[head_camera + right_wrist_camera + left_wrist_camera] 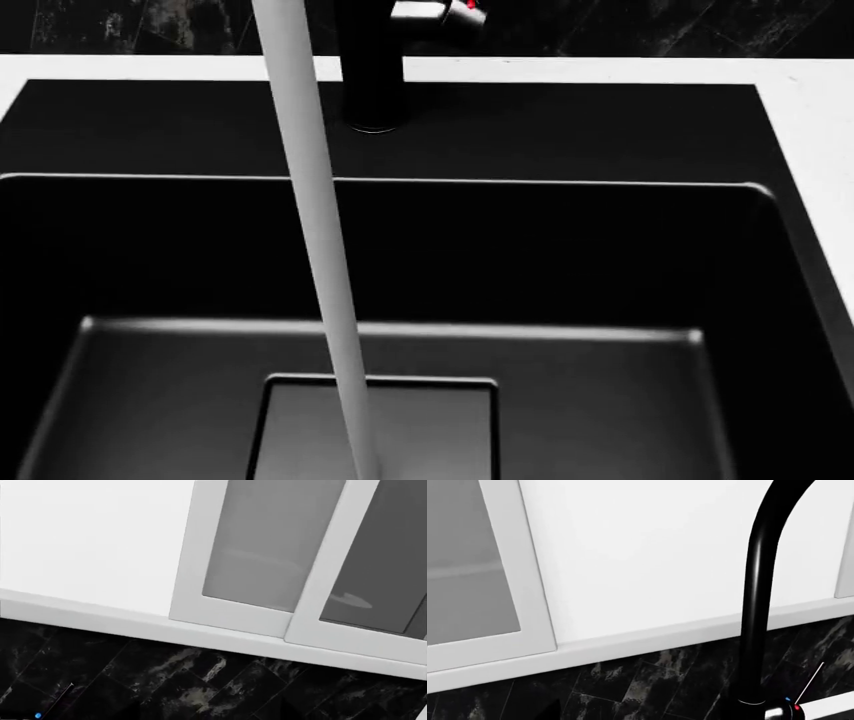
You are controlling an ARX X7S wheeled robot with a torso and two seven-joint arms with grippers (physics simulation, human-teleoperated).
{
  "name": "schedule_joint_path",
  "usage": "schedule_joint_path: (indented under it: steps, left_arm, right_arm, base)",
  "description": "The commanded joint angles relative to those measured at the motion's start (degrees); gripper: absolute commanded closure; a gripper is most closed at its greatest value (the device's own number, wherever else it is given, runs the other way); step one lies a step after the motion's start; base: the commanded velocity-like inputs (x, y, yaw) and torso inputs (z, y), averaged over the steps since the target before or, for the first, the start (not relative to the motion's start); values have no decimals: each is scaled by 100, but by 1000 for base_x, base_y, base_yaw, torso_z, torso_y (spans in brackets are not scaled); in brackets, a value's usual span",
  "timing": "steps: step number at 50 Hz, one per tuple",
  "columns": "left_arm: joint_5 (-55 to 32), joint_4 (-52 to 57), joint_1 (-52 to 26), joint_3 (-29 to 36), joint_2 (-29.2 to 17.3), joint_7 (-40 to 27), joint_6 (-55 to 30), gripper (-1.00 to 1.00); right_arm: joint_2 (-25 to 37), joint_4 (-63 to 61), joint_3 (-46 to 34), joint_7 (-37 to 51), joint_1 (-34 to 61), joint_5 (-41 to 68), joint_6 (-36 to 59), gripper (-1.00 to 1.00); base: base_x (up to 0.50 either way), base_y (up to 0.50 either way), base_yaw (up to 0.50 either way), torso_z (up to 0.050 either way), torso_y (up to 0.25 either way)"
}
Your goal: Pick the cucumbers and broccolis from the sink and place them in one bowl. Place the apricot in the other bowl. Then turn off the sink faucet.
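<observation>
The black sink (pixel 400 260) fills the head view, and its basin shows no cucumbers, broccolis or apricot. A white stream of water (pixel 320 260) runs down from the top of the view into the drain plate (pixel 427 430). The black faucet (pixel 374 70) stands behind the basin, with its metal handle (pixel 434 12) marked red. The faucet spout (pixel 760 595) and handle (pixel 787 711) also show in the left wrist view. No bowl is in view. The grippers' dark fingertips just show at the bottom edge of the wrist views.
A white countertop (pixel 814 120) borders the sink at the back and right. A black marbled backsplash (pixel 627 680) runs under white wall cabinets with frosted glass doors (pixel 267 545).
</observation>
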Motion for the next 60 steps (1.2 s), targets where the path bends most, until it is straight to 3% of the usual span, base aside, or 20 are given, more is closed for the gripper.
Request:
schedule_joint_path:
  steps: [1, 34, 43, 60]
  left_arm:
    - [90, -65, 89, -161, 92, 181, 71, -100]
    - [182, -100, 369, -127, 271, 272, 158, -100]
    - [234, -85, 416, -96, 310, 272, 141, -100]
    - [170, -25, 387, -178, 242, 250, 113, -100]
  right_arm:
    - [-225, 378, 99, -217, -112, -363, -178, -100]
    - [-47, 1117, 143, -306, -317, -664, -483, -100]
    - [-558, 1908, -196, -777, -147, -1165, -712, -100]
    - [-1070, 2242, -599, -1236, 98, -1536, -739, -100]
  base:
    - [0, 0, 0, 0, 0]
    - [0, 0, 0, 0, 0]
    - [0, 0, 0, 0, 0]
    - [0, 0, 0, 17, -92]
